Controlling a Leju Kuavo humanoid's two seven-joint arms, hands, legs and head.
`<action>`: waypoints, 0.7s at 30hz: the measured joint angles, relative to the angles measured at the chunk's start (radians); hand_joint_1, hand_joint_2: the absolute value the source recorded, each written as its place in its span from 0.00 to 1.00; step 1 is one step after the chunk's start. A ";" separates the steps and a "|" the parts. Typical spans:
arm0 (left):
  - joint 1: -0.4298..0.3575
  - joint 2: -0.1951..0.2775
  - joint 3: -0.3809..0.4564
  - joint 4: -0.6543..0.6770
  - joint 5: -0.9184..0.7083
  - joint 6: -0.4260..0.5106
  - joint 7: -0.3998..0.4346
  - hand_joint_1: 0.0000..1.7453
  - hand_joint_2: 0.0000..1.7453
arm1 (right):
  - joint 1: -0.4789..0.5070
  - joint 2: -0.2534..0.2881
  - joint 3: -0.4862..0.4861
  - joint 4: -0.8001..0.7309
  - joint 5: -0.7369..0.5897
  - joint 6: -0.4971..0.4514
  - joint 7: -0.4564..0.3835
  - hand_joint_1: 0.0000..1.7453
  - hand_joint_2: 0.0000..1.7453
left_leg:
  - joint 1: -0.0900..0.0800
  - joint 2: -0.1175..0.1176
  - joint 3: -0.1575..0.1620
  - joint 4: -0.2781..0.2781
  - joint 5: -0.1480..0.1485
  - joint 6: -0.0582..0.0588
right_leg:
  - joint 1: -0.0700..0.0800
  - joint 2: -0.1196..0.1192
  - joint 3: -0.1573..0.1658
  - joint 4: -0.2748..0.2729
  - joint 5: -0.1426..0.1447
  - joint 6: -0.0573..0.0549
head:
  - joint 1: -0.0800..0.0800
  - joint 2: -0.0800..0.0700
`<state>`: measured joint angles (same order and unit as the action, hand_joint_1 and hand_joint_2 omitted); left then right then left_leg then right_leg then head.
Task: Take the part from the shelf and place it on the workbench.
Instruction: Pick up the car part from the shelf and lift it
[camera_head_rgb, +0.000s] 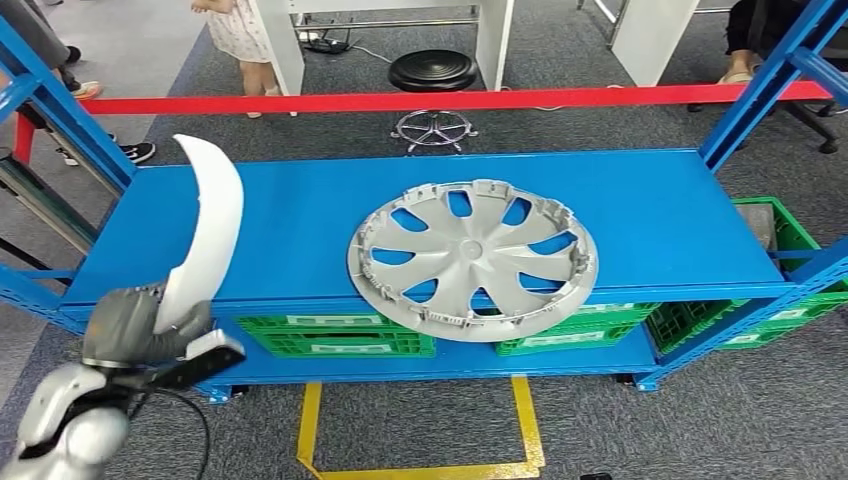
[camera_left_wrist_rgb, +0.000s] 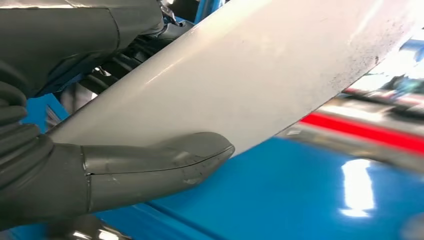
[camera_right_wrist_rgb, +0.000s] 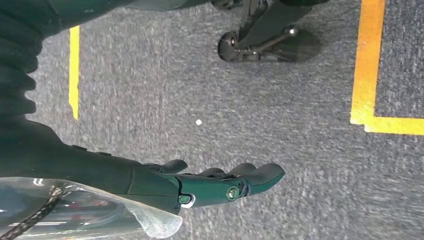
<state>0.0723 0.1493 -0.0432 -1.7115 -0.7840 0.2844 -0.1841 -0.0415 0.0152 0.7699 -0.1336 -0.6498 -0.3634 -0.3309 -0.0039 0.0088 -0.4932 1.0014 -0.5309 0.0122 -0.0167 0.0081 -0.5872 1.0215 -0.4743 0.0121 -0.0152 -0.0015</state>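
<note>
We look down on a blue shelf whose top deck is mostly bare to the left and right of a grey hubcap. The hubcap lies flat near the front edge, its rim slightly overhanging that edge. Blue uprights stand at the shelf's corners, and a red bar runs across behind it. Beyond the bar a black stool stands on the grey carpet. Yellow tape lines mark the floor in front of the shelf.

On the lower deck sit green crates, and another green crate shows at the right end; we cannot tell what is in them.

Our left hand holds the white curved part by its lower end, at the shelf's left front corner, with the part rising upright and curving over the deck. In the left wrist view the thumb presses on the part's smooth white face, with the darker fingers on the other side. Our right hand hangs over the carpet, fingers stretched out and holding nothing.
</note>
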 joint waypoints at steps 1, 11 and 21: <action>0.032 -0.016 -0.002 -0.035 0.020 0.022 -0.024 1.00 1.00 | 0.002 0.005 -0.001 0.002 -0.008 0.001 -0.001 0.00 1.00 | -0.002 0.000 0.001 -0.005 0.006 0.007 | -0.001 0.001 0.002 -0.007 0.006 0.006 | 0.000 0.000; 0.219 -0.155 -0.080 -0.208 0.031 0.245 -0.151 1.00 1.00 | 0.011 0.013 -0.035 0.017 -0.074 0.098 -0.046 0.00 1.00 | 0.036 0.011 0.009 -0.052 0.047 0.010 | -0.025 -0.007 -0.037 0.132 -0.057 0.065 | 0.007 0.000; 0.266 -0.172 -0.118 -0.230 0.050 0.340 -0.181 1.00 1.00 | 0.009 0.022 -0.047 0.035 -0.086 0.132 -0.064 0.00 1.00 | 0.038 0.002 -0.089 0.170 -0.099 -0.040 | -0.021 -0.003 -0.016 0.047 -0.029 0.005 | 0.001 0.000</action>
<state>0.3383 -0.0230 -0.1612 -1.9414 -0.7339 0.6242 -0.3649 -0.0321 0.0371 0.7226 -0.0989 -0.7362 -0.2317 -0.3947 0.0338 0.0112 -0.5818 1.1712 -0.6297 -0.0281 -0.0379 0.0048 -0.6031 1.0682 -0.5033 0.0168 -0.0139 -0.0015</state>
